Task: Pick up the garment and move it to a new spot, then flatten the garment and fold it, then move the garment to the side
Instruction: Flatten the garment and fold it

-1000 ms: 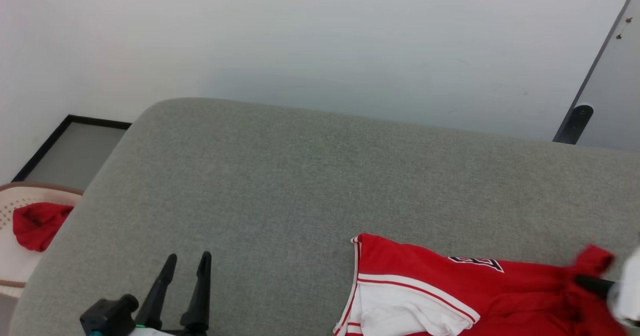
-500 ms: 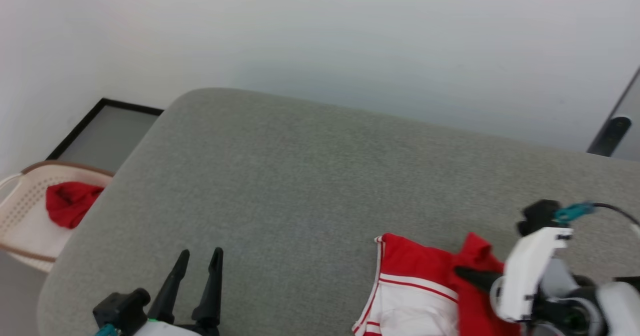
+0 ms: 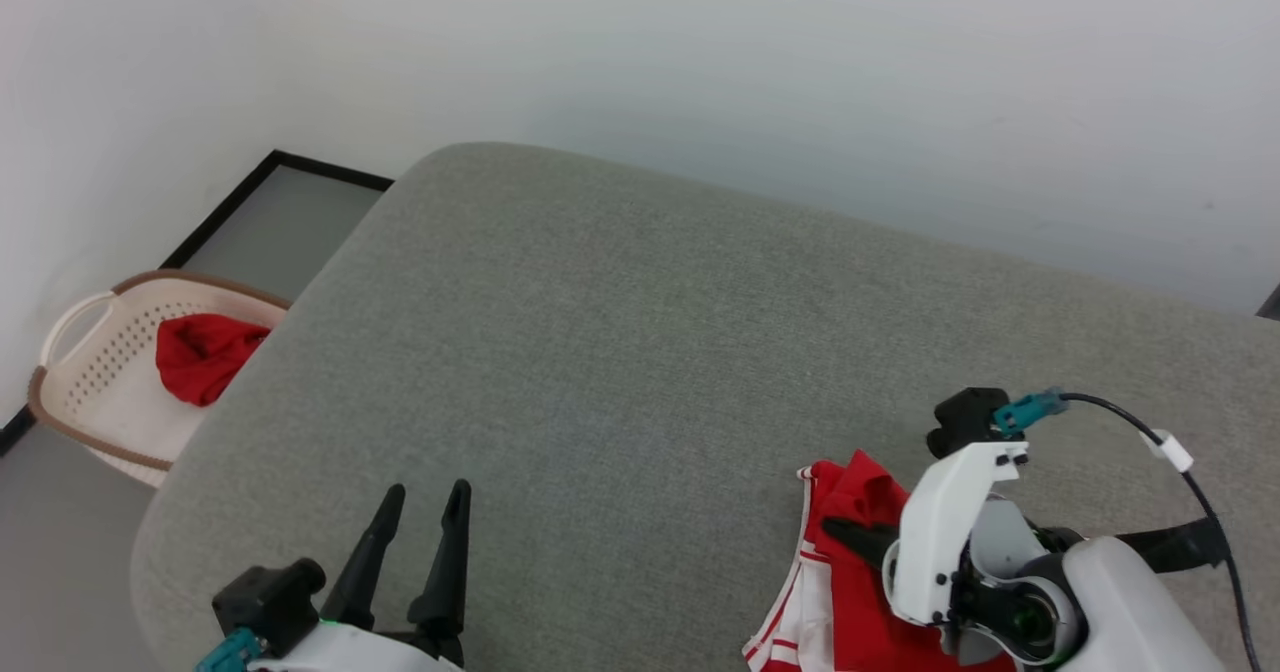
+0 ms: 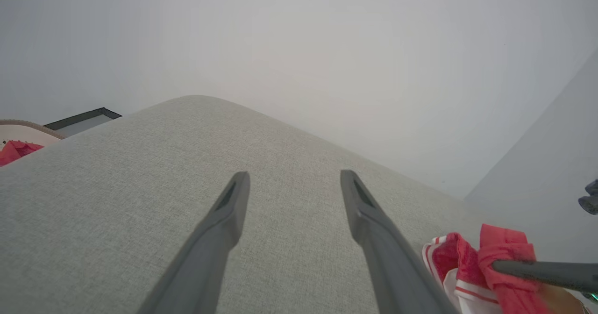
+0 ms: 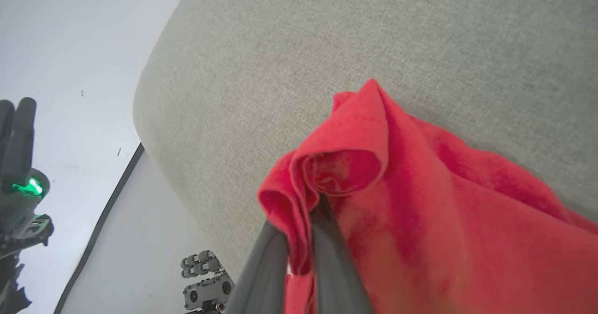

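While the right gripper (image 5: 299, 230) pinches a bunched fold of the garment (image 3: 850, 497), its two dark fingers are pressed almost together with red cloth wrapped around and between them. In the right wrist view the gripped fold rises into a soft rolled peak above the fingers, and the cloth behind it slopes down onto the grey upholstered surface (image 3: 620, 352). From the head view the garment is a crumpled red heap near the surface's front right, partly hidden behind the white wrist of the right arm. A white panel edged with red-and-white stripe trim spills out at the heap's lower left, and the chest lettering cannot be made out. The left gripper (image 3: 425, 492) is at the lower left, well apart from the garment. Its fingers are spread wide with nothing between them, and they point across bare grey fabric. Off the surface's left edge, a pale perforated basket (image 3: 95, 382) with a brown rim sits on the floor and holds a small plain red cloth (image 3: 205, 357). Behind everything stands a plain white wall (image 3: 700, 72)
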`<state>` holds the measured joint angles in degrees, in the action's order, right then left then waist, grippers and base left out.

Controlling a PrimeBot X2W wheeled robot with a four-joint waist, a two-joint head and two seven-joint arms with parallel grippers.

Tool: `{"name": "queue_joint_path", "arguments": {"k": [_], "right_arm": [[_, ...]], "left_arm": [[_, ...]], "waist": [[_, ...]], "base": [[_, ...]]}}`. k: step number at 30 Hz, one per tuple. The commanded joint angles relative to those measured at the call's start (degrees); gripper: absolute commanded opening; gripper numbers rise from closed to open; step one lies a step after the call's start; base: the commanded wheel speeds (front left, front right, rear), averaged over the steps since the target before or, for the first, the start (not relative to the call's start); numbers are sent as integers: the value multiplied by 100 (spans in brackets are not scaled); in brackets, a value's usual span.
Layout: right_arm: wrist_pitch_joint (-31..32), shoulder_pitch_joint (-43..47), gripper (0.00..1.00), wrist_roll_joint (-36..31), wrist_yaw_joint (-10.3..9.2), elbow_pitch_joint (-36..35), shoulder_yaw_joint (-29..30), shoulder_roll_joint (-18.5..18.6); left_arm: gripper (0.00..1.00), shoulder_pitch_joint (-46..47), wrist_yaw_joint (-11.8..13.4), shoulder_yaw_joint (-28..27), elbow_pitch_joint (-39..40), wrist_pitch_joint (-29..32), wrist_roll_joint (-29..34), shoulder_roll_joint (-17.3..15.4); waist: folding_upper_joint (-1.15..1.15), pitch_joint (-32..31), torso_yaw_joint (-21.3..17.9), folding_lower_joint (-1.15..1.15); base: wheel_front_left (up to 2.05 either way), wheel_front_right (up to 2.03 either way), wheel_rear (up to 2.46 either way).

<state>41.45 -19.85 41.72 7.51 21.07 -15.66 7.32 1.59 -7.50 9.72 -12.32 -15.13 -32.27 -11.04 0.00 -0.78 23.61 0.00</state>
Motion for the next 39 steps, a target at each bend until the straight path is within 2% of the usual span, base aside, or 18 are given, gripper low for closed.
{"name": "queue_joint_path", "arguments": {"k": [1, 6, 7, 8, 9, 10, 19, 25, 31, 33, 34, 39], "right_arm": [[-92, -87, 0, -37, -5, 105, -56, -30], [-377, -276, 1, -69, -5, 555, -229, -104], [-443, -327, 30, -92, -5, 627, -274, -106], [-504, -357, 49, -97, -5, 704, -284, -110], [-534, -392, 82, -127, -5, 774, -344, -95], [-578, -419, 100, -107, -5, 832, -404, -87], [-1054, -479, 100, 273, -5, 769, -784, 92], [-1679, -419, 100, 447, -5, 306, -1205, 418], [-3106, -432, 100, 166, -5, -279, -1748, 1078], [-3663, -403, 100, 18, -5, -336, -1804, 1309], [-3663, -403, 100, 18, -5, -336, -1804, 1309], [-5099, -211, 100, -560, -5, -299, -1607, 1738]], "left_arm": [[100, 64, 2, -3, -27, 4, -21, 21], [100, 76, 2, -16, -78, 4, 10, 26], [100, 77, 2, -22, -88, 4, 32, 28], [100, 80, 2, -27, -98, 4, 46, 32], [100, 83, 2, -33, -107, 4, 54, 33], [100, 85, 2, -40, -114, 4, 69, 28], [100, -74, 2, -176, -157, 4, 178, -26], [100, -106, 2, -170, -121, 4, 253, -58], [100, -125, 3, -181, -69, 4, 326, -107], [100, -167, 3, -214, -50, 4, 351, -119], [100, -167, 3, -214, -50, 4, 351, -119], [100, -227, 3, -295, 36, 4, 460, -161]], "waist": [[0, 23, 28, 0], [0, 29, 30, 0], [0, 26, 23, 0], [0, 20, 17, 0], [0, 14, 9, 0], [0, 6, -1, 0], [0, -209, -263, 0], [0, -265, -472, 0], [0, -280, -702, 0], [0, -281, -811, 0], [0, -281, -811, 0], [0, -284, -1104, 0]], "base": [[0, 0, 0], [0, 0, 0], [0, 0, 0], [0, 0, 0], [0, 0, 0], [0, 0, 0], [0, 0, 0], [0, 0, 0], [0, 0, 0], [0, 0, 0], [0, 0, 0], [0, 0, 0]]}}
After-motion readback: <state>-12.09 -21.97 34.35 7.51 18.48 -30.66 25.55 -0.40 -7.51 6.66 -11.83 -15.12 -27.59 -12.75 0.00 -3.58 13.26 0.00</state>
